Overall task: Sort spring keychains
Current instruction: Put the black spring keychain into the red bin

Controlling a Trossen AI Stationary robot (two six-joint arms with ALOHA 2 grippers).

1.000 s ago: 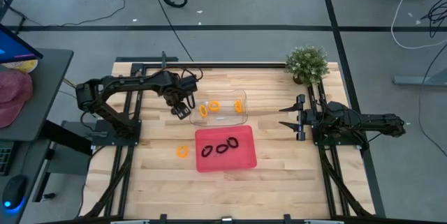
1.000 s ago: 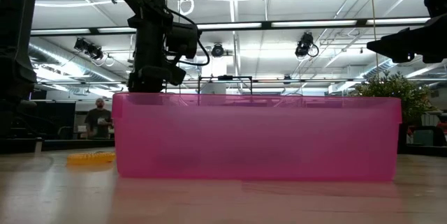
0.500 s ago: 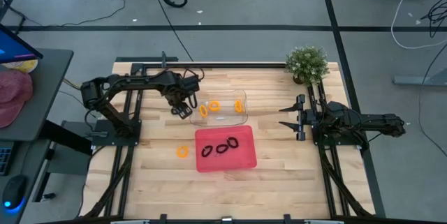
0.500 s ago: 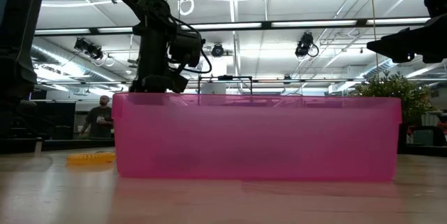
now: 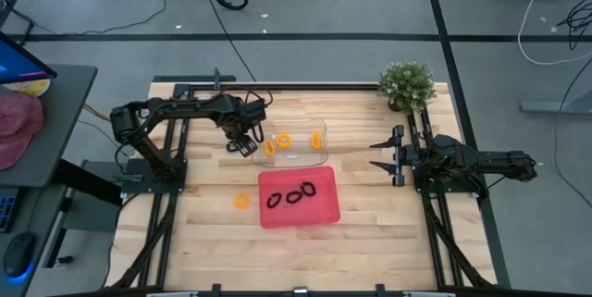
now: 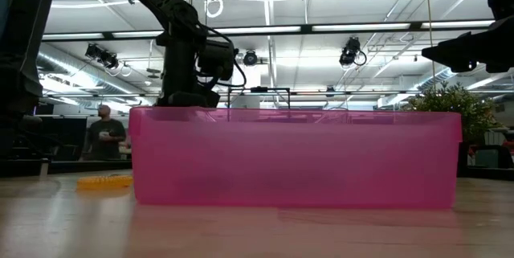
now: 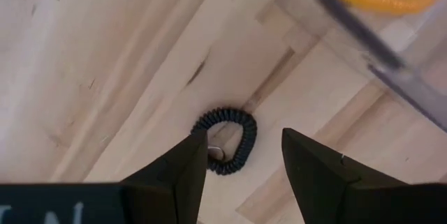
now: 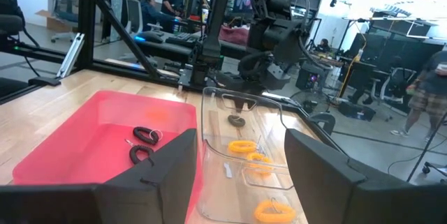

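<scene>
A black spring keychain [image 7: 228, 140] lies flat on the wood just left of the clear tray [image 5: 298, 152]. My left gripper [image 5: 242, 145] points down right above it, open, one fingertip at the cord's left edge and the other past its right. Three orange keychains [image 5: 284, 140] lie in the clear tray. Three black ones [image 5: 291, 196] lie in the pink tray [image 5: 324, 212]. One orange keychain [image 5: 241, 201] rests on the table left of the pink tray. My right gripper [image 5: 381, 155] waits open and level at the table's right side.
A potted plant [image 5: 407, 84] stands at the far right corner. In the low view the pink tray's wall [image 6: 297, 157] hides my left fingertips and the black keychain. Bare wood lies along the near edge [image 5: 296, 260]. A person [image 6: 103, 133] stands in the room behind.
My left gripper has sunk a little and shifted slightly toward the clear tray, still pointing down with the same finger gap. The keychains and trays have stayed put.
</scene>
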